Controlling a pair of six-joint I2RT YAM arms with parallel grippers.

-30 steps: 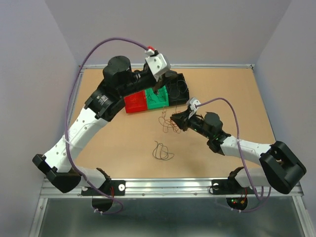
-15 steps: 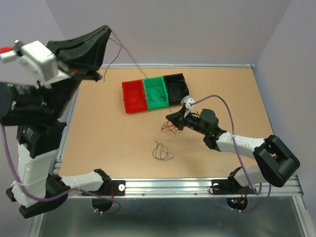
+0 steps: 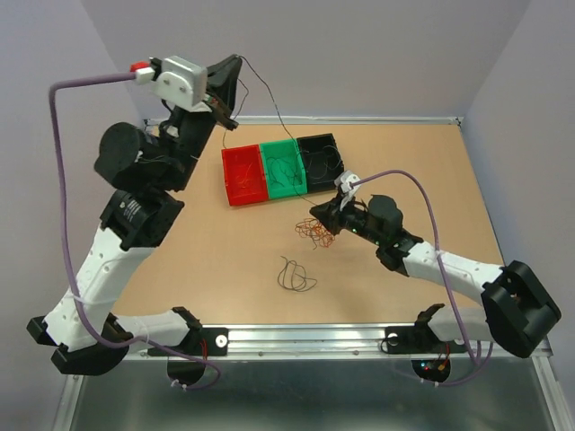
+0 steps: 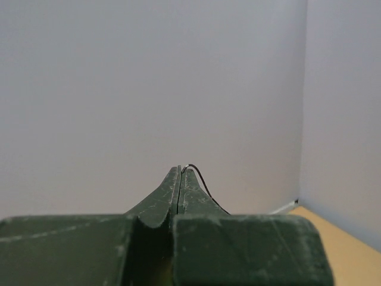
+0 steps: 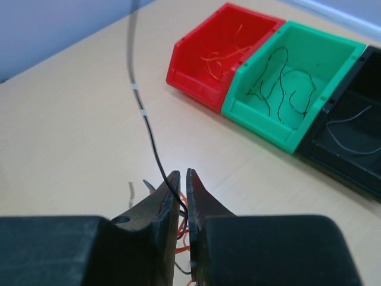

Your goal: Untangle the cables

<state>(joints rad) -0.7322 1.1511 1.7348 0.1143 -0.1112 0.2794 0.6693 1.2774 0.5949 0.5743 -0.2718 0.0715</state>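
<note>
My left gripper (image 3: 235,63) is raised high over the table's back left and is shut on one end of a thin black cable (image 3: 266,97). In the left wrist view the cable (image 4: 199,177) pokes out of the shut tips of this gripper (image 4: 180,170). The cable slopes down to a tangle of orange-red and brown cables (image 3: 314,235) on the table. My right gripper (image 3: 317,216) is at that tangle, well above the table top. In the right wrist view its tips (image 5: 180,174) stand almost together, with the black cable (image 5: 143,113) and orange strands between them.
A red bin (image 3: 244,177), a green bin (image 3: 283,166) and a black bin (image 3: 322,157) stand in a row at the back, each with a few thin wires inside. A separate dark loop of wire (image 3: 295,276) lies nearer the front.
The left gripper rose from the green bin, swung out far left, and has now come back to the right, still high with the black cable. The right gripper stayed at the tangle.
</note>
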